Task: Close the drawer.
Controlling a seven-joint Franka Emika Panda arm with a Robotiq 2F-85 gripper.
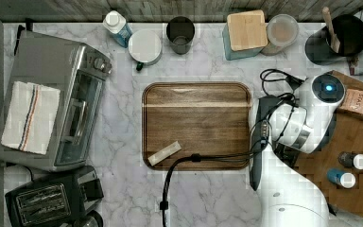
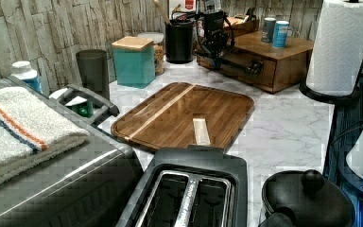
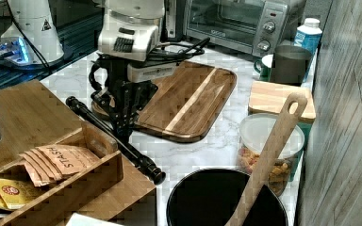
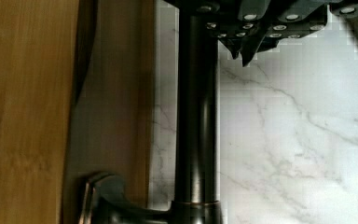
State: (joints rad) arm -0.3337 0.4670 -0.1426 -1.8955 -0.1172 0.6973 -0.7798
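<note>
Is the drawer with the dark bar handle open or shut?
Looks shut, or nearly: the left view shows the drawer front flush with the cabinet.

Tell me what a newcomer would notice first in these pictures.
The white robot arm stands out at the top view's right, its tool down beside the long dark bar handle of the drawer in the light wooden cabinet. In the middle of the marble counter lies a big dark walnut tray with a small pale strip on it. A steel toaster oven with a folded towel on top sits at the top view's left.

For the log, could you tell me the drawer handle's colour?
Dark bronze-black handle, clearest in the wrist view.
</note>
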